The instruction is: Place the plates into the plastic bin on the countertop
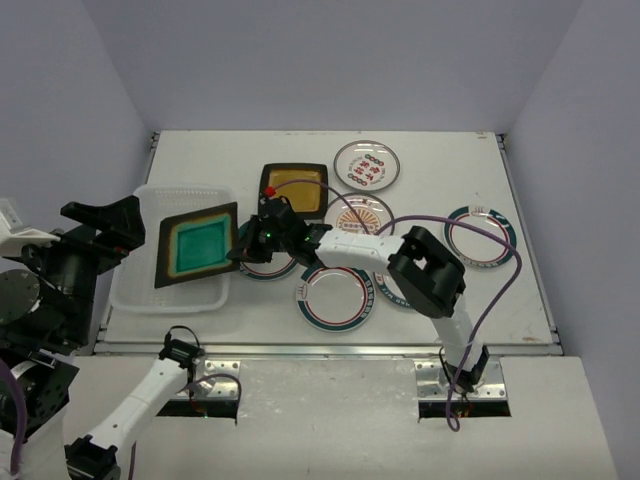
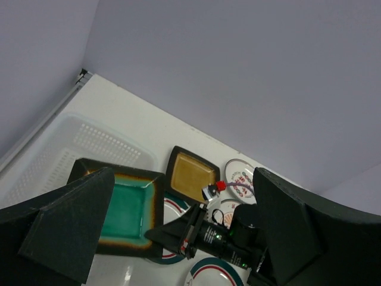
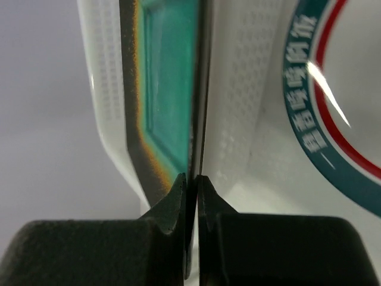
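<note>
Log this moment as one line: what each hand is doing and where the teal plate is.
teal plate: tilted over plastic bin | right hand: shut on its rim | left hand: open, empty | amber plate: on countertop

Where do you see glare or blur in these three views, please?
Top view: even light, soft shadows, no strong glare on the table. Left wrist view: the open left pincer looms dark and soft-edged in front; the table behind is sharper. Right wrist view: glare streaks cross the round plate; the teal plate, pinched by the right pincer, looks soft up close.
</note>
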